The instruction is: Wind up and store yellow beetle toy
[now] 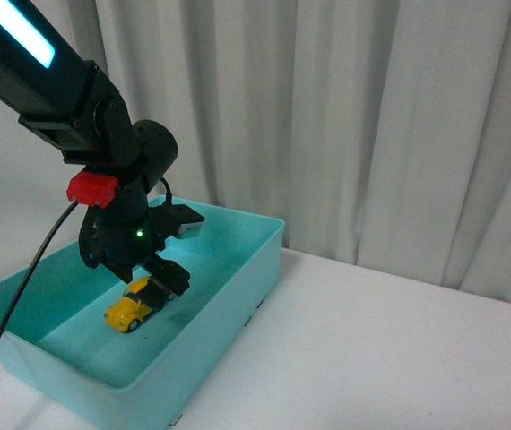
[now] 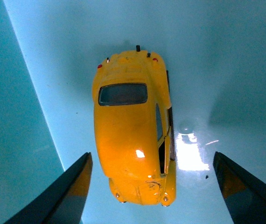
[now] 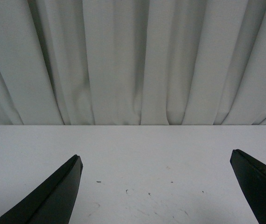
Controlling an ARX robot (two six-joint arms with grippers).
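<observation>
The yellow beetle toy (image 1: 133, 307) sits on its wheels on the floor of a turquoise bin (image 1: 238, 296). My left gripper (image 1: 164, 269) hangs just over it, open, its dark fingers well apart. In the left wrist view the yellow beetle toy (image 2: 132, 126) lies below and between the two fingers (image 2: 74, 191), touching neither. My left gripper (image 2: 154, 193) holds nothing. In the right wrist view my right gripper (image 3: 163, 189) is open over a bare white tabletop (image 3: 137, 154), nothing between its fingers. The right arm is out of the front view.
The bin stands on a white table (image 1: 390, 358) at the left, its walls rising around the toy. A black cable (image 1: 22, 287) trails down from the left arm. A pale pleated curtain (image 1: 345, 116) hangs behind the table.
</observation>
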